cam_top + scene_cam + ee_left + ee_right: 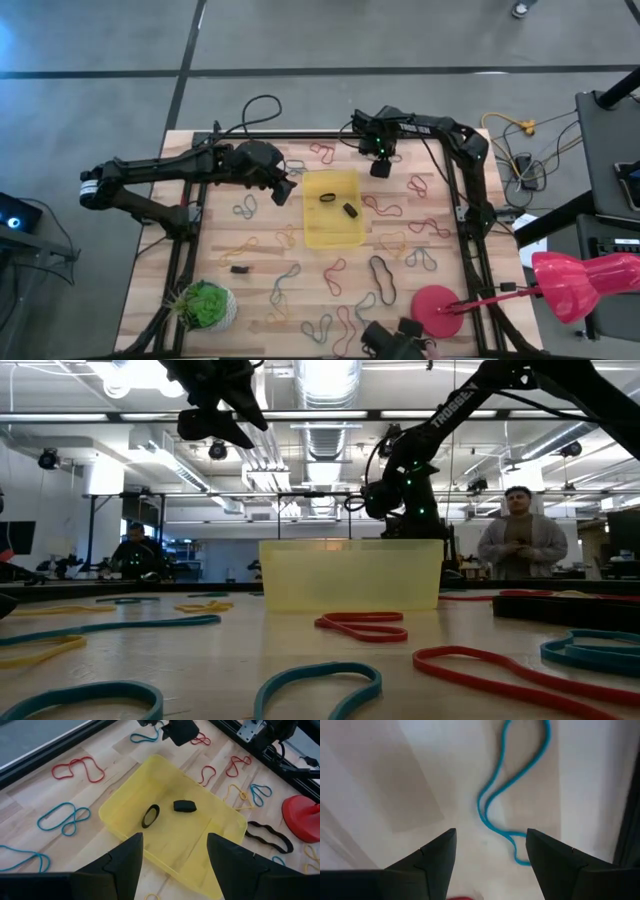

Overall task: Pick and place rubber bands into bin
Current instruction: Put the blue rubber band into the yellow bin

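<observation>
We find the small translucent yellow plastic bin (333,208) near the middle of the pale wooden table (160,270), with two dark bands (150,816) lying inside it. The thin coloured rubber bands (337,271) are scattered loose on all sides of it, red, blue, yellow and black.

The left gripper (175,859) hangs just beside the bin's left wall, above it, its two fingers spread apart and holding nothing. The right gripper (491,851) sits near the bin's far right corner, also spread wide and empty, low over a blue rubber band loop (512,785) on the wood.

We judge this to be a pick in hand for the right arm: the next move calls for lowering until the fingers straddle a strand of that blue loop, then closing. The band is thin and flat, so a shallow close may miss it.

On the table we see a black frame (300,135) around its edge, a round red disc (436,302), and a green plant ball (205,305). In the low view, what seems an open workshop holds a standing person (522,547) and a seated one (137,550).
</observation>
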You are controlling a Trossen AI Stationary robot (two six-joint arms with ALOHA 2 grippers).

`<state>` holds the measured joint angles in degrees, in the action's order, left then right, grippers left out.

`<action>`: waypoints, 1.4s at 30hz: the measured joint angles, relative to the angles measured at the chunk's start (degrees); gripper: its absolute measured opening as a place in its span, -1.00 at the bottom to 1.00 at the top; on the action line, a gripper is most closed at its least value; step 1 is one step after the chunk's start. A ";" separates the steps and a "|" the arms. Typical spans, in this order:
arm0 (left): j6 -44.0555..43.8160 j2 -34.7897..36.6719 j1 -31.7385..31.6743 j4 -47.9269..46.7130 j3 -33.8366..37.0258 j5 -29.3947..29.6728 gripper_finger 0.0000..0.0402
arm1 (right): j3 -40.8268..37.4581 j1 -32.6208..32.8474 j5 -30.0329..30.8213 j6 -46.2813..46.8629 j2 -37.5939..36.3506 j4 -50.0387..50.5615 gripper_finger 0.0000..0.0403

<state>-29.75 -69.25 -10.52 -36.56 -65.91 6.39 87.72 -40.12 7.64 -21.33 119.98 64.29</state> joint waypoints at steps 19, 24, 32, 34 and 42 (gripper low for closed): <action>-0.11 0.00 0.00 0.00 0.02 0.00 0.02 | 0.02 -0.93 -0.63 -2.25 3.59 0.13 -0.18; -0.11 0.00 0.00 0.00 0.02 0.00 0.02 | 0.00 -1.85 -2.26 -1.77 3.63 0.35 -0.53; 0.07 0.00 0.00 0.00 0.02 0.00 0.02 | -0.15 -2.35 -9.57 0.48 3.49 4.29 -0.95; 0.08 0.00 0.00 0.00 0.02 0.04 0.02 | -0.30 -2.21 -12.96 1.50 2.69 5.67 -0.96; 0.56 0.00 0.00 0.03 0.02 0.51 0.02 | -0.31 -0.22 -16.83 4.95 -6.59 6.05 -0.96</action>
<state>-29.20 -69.25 -10.52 -36.53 -65.89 6.90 87.42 -40.34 -9.19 -16.38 113.39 70.35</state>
